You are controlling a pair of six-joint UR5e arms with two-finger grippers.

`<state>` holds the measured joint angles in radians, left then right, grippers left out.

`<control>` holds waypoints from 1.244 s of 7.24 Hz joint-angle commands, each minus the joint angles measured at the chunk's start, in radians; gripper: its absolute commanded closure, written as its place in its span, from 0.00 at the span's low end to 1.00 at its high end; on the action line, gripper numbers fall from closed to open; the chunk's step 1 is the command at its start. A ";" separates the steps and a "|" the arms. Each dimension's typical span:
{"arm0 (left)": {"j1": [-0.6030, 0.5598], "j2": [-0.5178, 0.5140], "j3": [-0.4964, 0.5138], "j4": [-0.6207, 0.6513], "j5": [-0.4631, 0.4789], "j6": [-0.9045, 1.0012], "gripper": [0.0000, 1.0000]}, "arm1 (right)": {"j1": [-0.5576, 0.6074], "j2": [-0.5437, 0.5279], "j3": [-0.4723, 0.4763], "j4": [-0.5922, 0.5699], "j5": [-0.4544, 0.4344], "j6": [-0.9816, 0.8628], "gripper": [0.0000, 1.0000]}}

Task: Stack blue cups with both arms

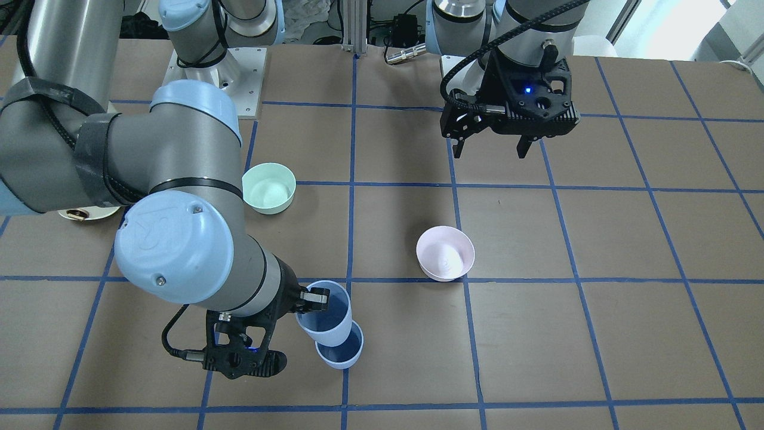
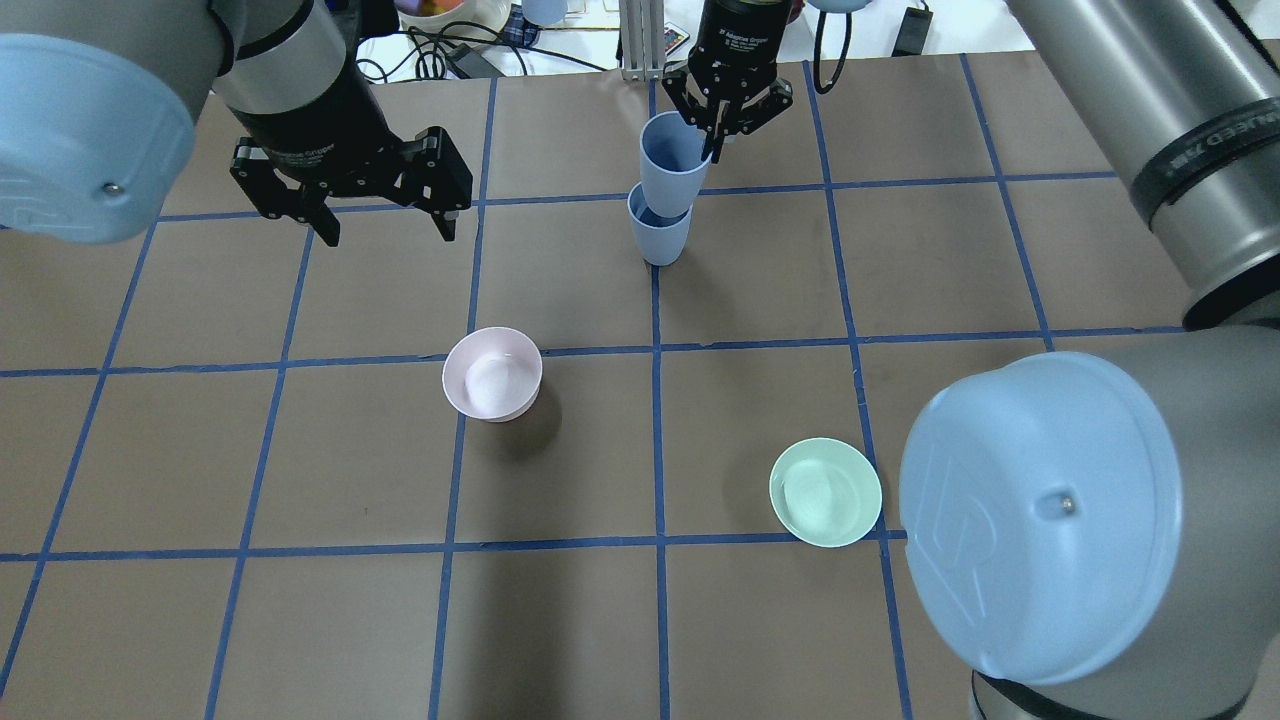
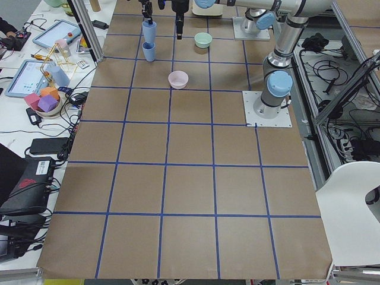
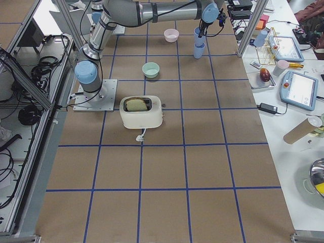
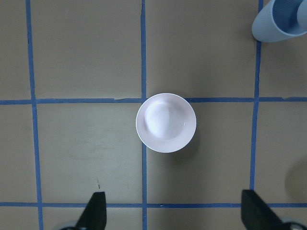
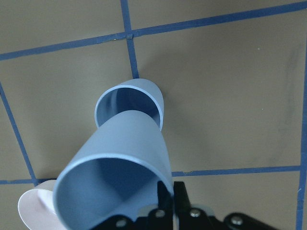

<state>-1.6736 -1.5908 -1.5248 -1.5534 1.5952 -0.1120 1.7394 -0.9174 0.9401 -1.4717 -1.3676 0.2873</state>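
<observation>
One blue cup (image 2: 659, 236) stands upright on the table at the far middle. My right gripper (image 2: 712, 138) is shut on the rim of the second blue cup (image 2: 668, 160) and holds it tilted, its base at the mouth of the standing cup. How deep it sits I cannot tell. The right wrist view shows the held cup (image 6: 120, 163) over the standing cup (image 6: 125, 100). In the front view the held cup (image 1: 325, 313) overlaps the standing cup (image 1: 340, 353). My left gripper (image 2: 389, 237) is open and empty, hovering above the table to the cups' left.
A pale pink bowl (image 2: 492, 373) sits below my left gripper, in the middle of the left wrist view (image 5: 166, 122). A mint-green bowl (image 2: 825, 492) sits nearer the robot on the right. A white toaster (image 4: 142, 111) stands further along the table.
</observation>
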 commanded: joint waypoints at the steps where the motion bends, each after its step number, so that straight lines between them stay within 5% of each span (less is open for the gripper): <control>1: 0.000 0.000 0.000 -0.001 0.000 0.000 0.00 | 0.000 0.012 -0.001 -0.002 0.015 0.007 1.00; 8: 0.000 0.000 0.000 -0.001 0.000 0.000 0.00 | 0.000 0.034 -0.001 -0.027 0.021 0.009 1.00; 9: 0.000 0.000 0.000 -0.001 0.000 0.000 0.00 | 0.000 0.035 -0.001 -0.029 0.019 0.010 0.86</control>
<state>-1.6736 -1.5907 -1.5248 -1.5539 1.5954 -0.1120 1.7395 -0.8841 0.9386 -1.4988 -1.3465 0.2964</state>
